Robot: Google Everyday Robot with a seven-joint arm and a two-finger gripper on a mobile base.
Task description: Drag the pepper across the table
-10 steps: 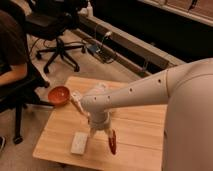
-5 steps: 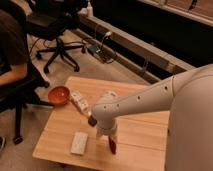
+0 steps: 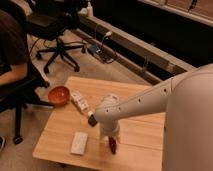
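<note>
The pepper, small, slender and dark red, lies on the light wood-plank table near its front edge. My gripper points straight down from the white arm and stands open right over the pepper's upper end. The wrist hides that end; most of the pepper shows below it. I cannot tell whether the gripper touches the pepper.
An orange-red bowl sits at the table's far left corner, with a white packet beside it. A white rectangular pad lies front left. A seated person and office chairs are to the left.
The arm has swung lower and the gripper has shifted a little to the right, ending directly over the pepper. The pepper lies where it was.
</note>
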